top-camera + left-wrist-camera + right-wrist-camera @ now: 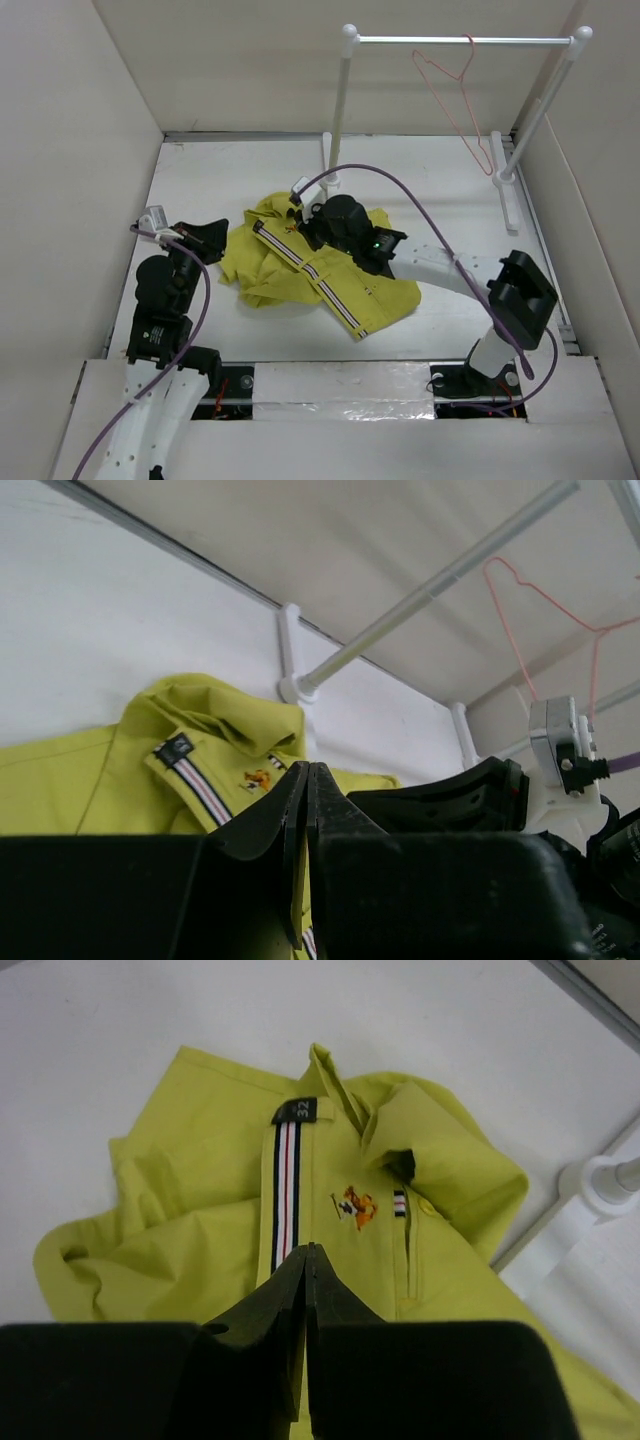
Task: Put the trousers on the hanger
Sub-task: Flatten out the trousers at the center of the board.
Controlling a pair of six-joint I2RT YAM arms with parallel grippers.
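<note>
left gripper [308, 772] closed on a yellow sliver of trousers [320, 265], right gripper [308, 1252] closed at the waistband, grip unclear; trousers crumpled mid-table [200, 170], hanger [455, 90] on the rail [400, 40], well apart.

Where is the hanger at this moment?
In the top view, the hanger hangs by its hook on the rail at the far right, close to the right post and well apart from the trousers lying in the middle.

Only legible txt: "32" on black tag [300, 1111] at stripe top, trousers [190, 1210].
</note>
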